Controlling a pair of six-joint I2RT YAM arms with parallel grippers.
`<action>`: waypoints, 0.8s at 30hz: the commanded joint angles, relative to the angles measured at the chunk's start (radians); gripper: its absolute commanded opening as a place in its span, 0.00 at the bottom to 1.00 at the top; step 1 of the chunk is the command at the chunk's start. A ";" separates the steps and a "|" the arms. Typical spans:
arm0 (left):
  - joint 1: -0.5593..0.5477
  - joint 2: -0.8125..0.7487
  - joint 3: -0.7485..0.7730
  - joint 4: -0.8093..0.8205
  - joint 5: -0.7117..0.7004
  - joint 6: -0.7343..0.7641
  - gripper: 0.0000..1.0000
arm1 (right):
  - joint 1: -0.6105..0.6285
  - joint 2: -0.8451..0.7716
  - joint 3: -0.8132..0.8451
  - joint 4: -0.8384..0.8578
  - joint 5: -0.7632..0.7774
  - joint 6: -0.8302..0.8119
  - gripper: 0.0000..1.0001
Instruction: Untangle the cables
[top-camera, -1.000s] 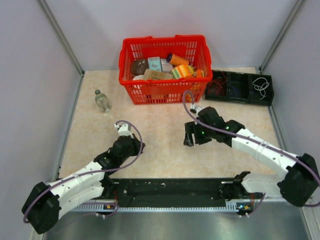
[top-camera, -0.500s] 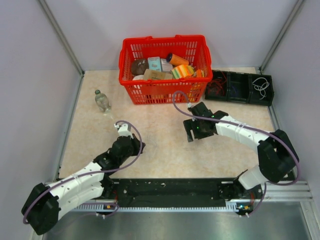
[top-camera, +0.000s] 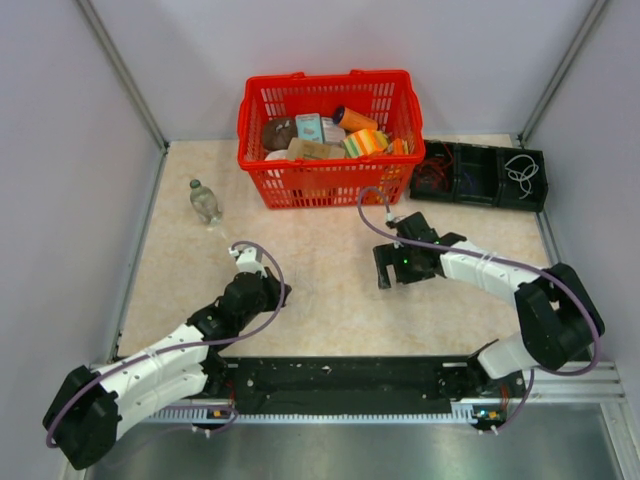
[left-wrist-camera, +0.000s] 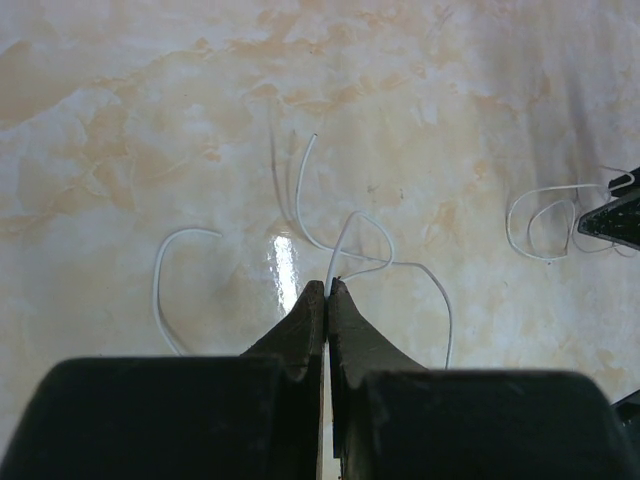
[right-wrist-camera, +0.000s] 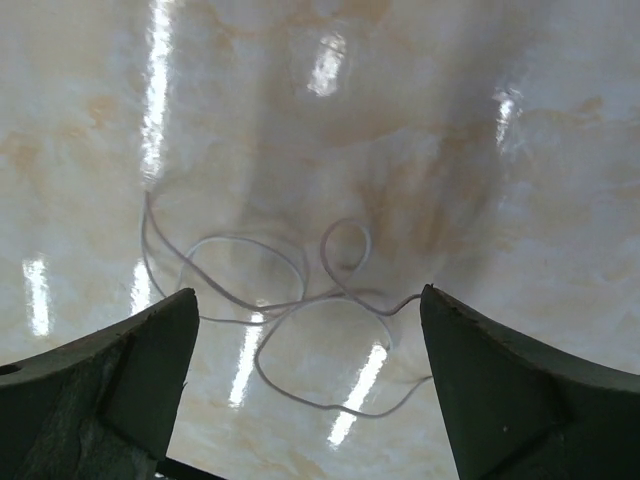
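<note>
Beige marbled tabletop (top-camera: 330, 310). Left gripper (left-wrist-camera: 327, 287) fully closed, pinching one thin white thread-like cable (left-wrist-camera: 340, 250) at its tips; second loose white arc (left-wrist-camera: 155, 290) to its left. Right gripper (right-wrist-camera: 308, 293) spread wide, gripping nothing; one looped white cable coil (right-wrist-camera: 330, 297) lies just below, between its fingers.

My right arm (top-camera: 480, 268) has folded up. A second ago it lay stretched out, its elbow (top-camera: 552, 318) low and far out from the red basket (top-camera: 325, 78); now the elbow is raised and nearer the basket. The right gripper (top-camera: 388, 278) crept toward the basket half a second ago and has since backed away from it again, ending a touch further right. Its jaws have kept spreading and now stand well apart. The purple hose (top-camera: 372, 205) looped at that wrist swung left along the basket's front wall, then part of the way back.
</note>
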 joint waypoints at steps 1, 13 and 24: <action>0.003 -0.005 -0.005 0.051 0.013 0.013 0.00 | -0.006 -0.025 -0.007 0.159 -0.167 -0.043 0.90; 0.001 0.016 0.004 0.054 0.016 0.013 0.00 | 0.114 0.047 -0.022 0.150 0.163 0.054 0.76; 0.003 0.002 -0.003 0.054 0.015 0.011 0.00 | 0.141 0.106 0.013 0.097 0.289 0.116 0.51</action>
